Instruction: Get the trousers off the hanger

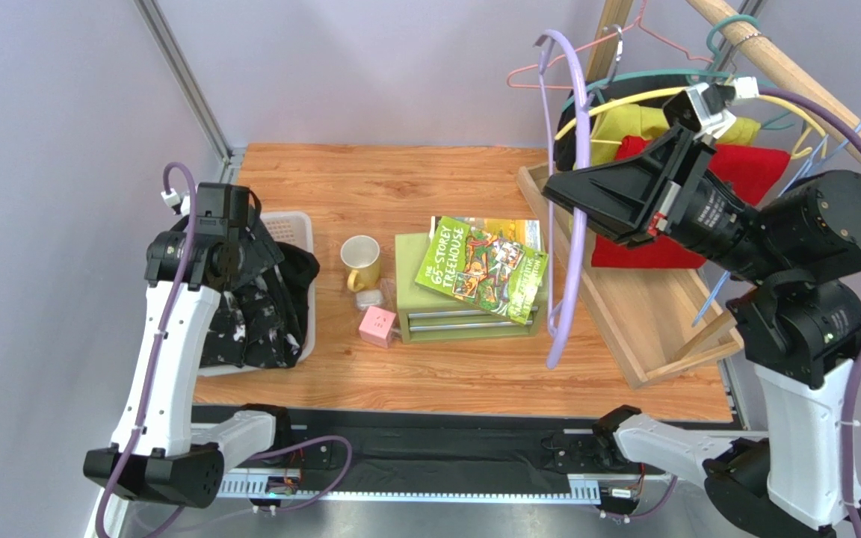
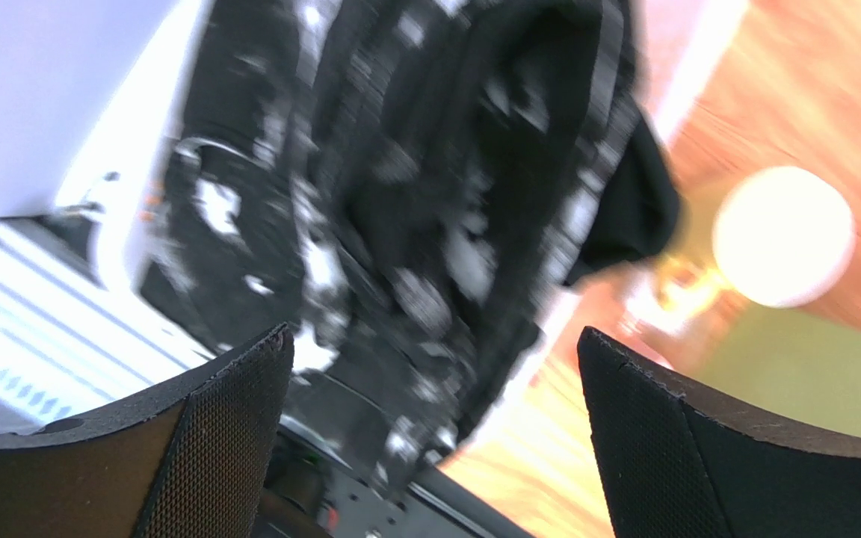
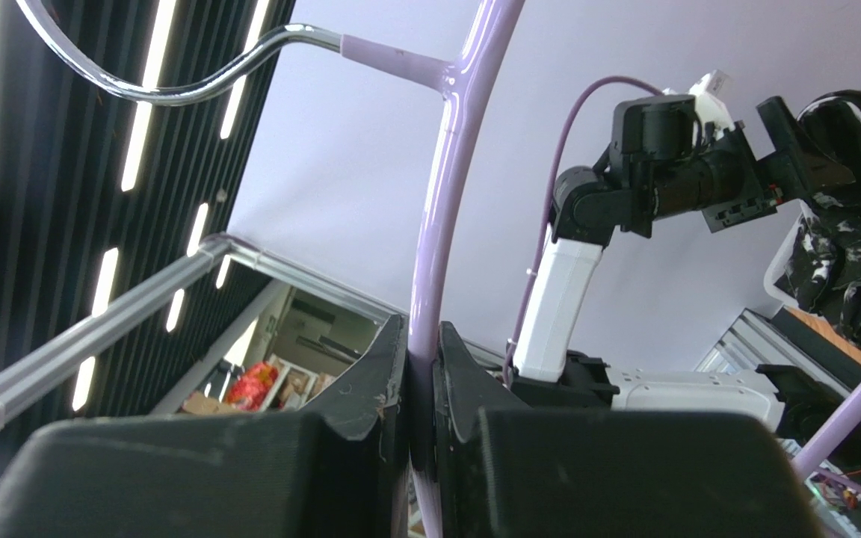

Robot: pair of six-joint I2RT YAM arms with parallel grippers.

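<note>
My right gripper [image 1: 568,193] is shut on the stem of a bare purple hanger [image 1: 582,123] and holds it upright above the table; the wrist view shows the stem [image 3: 458,135] pinched between the jaws [image 3: 424,370]. Black trousers with white speckles [image 1: 258,323] lie heaped in a white basket [image 1: 295,224] at the left. My left gripper [image 1: 250,256] hovers over them, open and empty [image 2: 435,448], with the speckled cloth [image 2: 401,202] blurred below. Yellow-green trousers [image 1: 648,118] and red trousers [image 1: 744,168] hang on hangers behind my right arm.
A yellow mug [image 1: 361,261], a pink cube [image 1: 378,325] and a green box [image 1: 424,303] with a book [image 1: 486,266] on it sit mid-table. A wooden tray [image 1: 648,325] lies at the right under a wooden rod [image 1: 806,90] with several hangers.
</note>
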